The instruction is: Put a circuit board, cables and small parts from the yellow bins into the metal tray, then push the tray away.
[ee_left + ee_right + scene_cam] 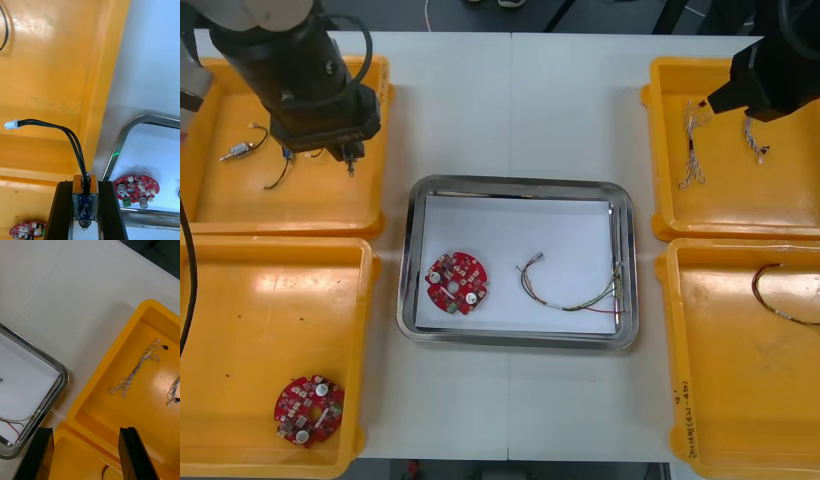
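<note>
1. Light worktop (510,100); metal tray (510,340) at centre holds circuit board (456,282) and red and yellow cable (570,297).
2. Left gripper (86,191), tray's 10 o'clock, fingers clamped on black cable (71,137); right gripper (88,438), 2 o'clock, fingers apart.

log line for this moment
left gripper: shut on black cable, over far left bin | right gripper: open, over right bins | tray: circuit board, second cable

At frame centre the tray (520,184) sits on the counter (510,100) between two bins (260,320) on each side, with a circuit board (457,282) in its left half and a cable (565,295) in its right half.
</note>
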`<move>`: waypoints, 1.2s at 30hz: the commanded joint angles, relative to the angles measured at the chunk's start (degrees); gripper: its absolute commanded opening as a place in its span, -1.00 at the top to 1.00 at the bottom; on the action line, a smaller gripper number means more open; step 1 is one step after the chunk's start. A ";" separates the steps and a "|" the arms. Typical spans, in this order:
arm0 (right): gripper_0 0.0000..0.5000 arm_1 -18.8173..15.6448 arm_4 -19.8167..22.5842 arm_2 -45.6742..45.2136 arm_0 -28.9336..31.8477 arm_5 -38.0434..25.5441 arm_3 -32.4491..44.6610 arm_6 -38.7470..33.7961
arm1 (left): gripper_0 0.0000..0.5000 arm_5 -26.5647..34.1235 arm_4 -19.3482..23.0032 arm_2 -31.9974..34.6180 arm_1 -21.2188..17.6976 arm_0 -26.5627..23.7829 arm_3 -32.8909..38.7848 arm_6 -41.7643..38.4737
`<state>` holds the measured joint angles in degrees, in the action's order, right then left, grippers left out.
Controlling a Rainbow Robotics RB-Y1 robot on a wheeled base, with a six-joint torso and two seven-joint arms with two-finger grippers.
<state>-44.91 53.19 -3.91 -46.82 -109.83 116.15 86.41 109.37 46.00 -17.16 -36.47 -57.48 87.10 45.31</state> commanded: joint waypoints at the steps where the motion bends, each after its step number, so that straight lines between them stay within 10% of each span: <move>1: -1.00 -2.81 -1.24 -3.12 -2.22 -0.17 -1.81 -3.18 | 1.00 0.63 -0.04 -3.23 2.45 -2.11 4.04 -5.23; 15: -1.00 -3.17 -12.32 -5.49 -2.31 -0.17 -9.19 -3.53 | 1.00 -4.26 -2.32 -11.23 8.34 -2.11 4.66 -4.61; 36: -1.00 1.67 -17.06 -5.41 -10.22 -0.17 -27.12 -3.44 | 0.99 -12.69 -4.78 -18.70 11.95 -2.11 -3.61 -1.54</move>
<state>-44.47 37.38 -8.19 -52.02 -109.83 90.59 84.16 97.71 42.08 -34.98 -25.92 -57.48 83.96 45.26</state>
